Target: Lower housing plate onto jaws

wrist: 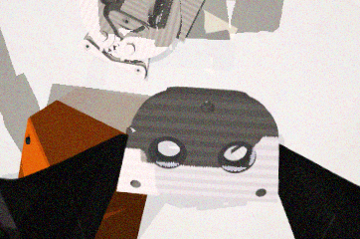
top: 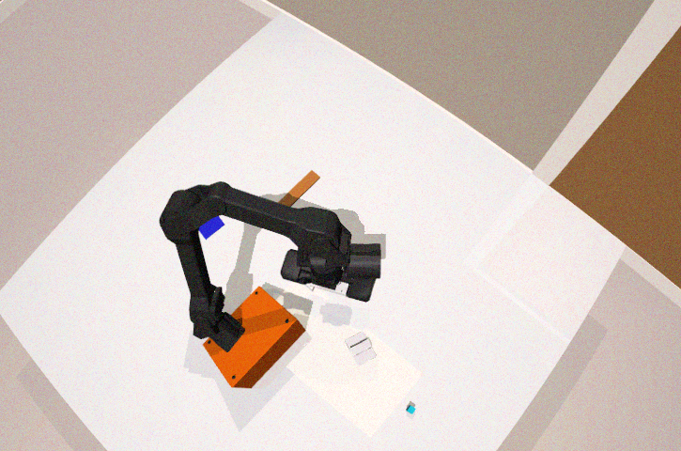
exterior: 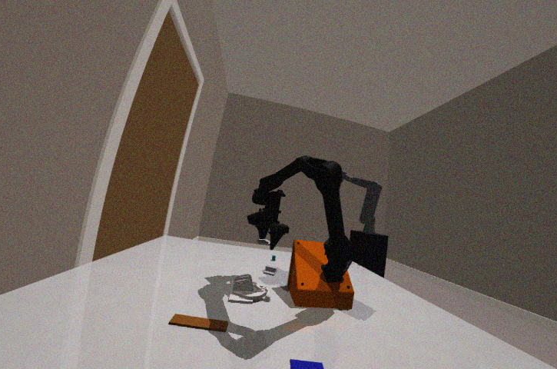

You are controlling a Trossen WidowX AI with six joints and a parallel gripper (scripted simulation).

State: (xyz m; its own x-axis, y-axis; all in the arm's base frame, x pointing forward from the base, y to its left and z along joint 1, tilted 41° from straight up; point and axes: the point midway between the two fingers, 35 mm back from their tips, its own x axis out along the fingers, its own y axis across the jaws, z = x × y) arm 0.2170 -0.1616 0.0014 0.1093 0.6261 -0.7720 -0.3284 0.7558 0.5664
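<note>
In a grey-walled room, a white table [top: 415, 175] [exterior: 126, 313] [wrist: 317, 75] spreads beneath the wide-open claw [top: 327, 291] [exterior: 267, 243] [wrist: 203, 164], which grips between its fingers, above the tabletop, a pale, round-shouldered housing plate [exterior: 263, 241] [wrist: 203, 134] with two large holes.

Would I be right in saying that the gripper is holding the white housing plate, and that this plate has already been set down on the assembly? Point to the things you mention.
The plate [exterior: 263, 241] [wrist: 203, 126] has not been set down: the exterior view shows it held in the air, above the table. The gripper [exterior: 267, 242] [wrist: 199, 146] is indeed holding it.
</note>
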